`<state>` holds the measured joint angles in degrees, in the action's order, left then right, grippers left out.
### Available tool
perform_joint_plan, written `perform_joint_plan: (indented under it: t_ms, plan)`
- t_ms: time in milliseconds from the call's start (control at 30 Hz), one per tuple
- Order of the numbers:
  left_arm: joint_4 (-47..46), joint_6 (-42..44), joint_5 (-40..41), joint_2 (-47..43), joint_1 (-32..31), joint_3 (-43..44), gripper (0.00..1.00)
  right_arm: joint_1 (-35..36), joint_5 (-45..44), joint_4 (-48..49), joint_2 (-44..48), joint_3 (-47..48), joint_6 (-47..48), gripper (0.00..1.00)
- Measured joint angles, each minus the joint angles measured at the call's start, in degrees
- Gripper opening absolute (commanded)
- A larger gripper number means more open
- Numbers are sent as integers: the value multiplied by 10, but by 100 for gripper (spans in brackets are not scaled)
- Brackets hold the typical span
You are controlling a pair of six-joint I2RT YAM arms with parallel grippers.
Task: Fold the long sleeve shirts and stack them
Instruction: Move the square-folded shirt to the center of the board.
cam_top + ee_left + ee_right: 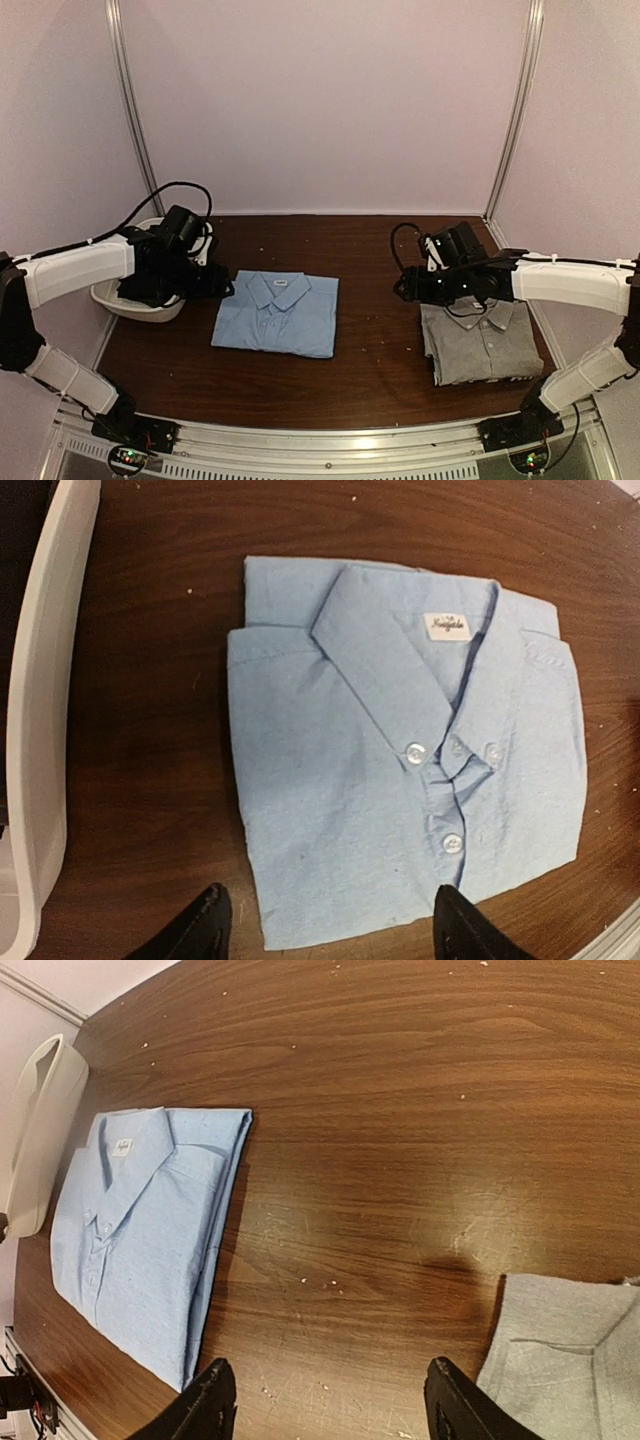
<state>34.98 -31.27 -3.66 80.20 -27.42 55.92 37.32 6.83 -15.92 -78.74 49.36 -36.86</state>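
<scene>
— Brown wooden table (pixel 370 385), pale walls on three sides. From above: light blue shirt (pixel 277 313) folded, collar up, left of middle; grey shirt (pixel 480 345) folded at the right, well apart. Not stacked yet.

— Grippers?

— Left gripper (pixel 220 287) hangs just beside the light blue shirt's left edge, right gripper (pixel 403 288) near the grey shirt's collar end. Can't tell from up here how the jaws stand. The right arm covers part of the grey collar. The left arm covers the inside of the white tub (pixel 105 298), contents unknown.

— Left wrist view?

— Fingers spread wide, nothing clamped, the light blue shirt's nearest edge lying between them. Sleeves are tucked out of sight. Label print too small to read.

— How will it handle?

— My guess: light, limp cloth, collar the only stiff part. Pinch one layer and the fold opens. Better to take the whole thickness at a folded edge, one gripper each side, and keep it level.

— Right wrist view?

— Fingers apart over bare wood, holding nothing. Only a corner of the grey shirt shows, cut off by the frame. Looks a softer knit, likely to sag more.
</scene>
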Motion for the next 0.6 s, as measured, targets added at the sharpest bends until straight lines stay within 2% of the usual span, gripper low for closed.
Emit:
perform_joint_plan:
  t_ms: [367, 600]
  plan:
    - [-7, 42, -46, -20, 0, 60, 71, 7, -120, -143, 33, 19, -22, 71]
    - [-20, 61, -91, -11, 0, 72, 71, 92, -175, -234, 36, 19, -79, 77]
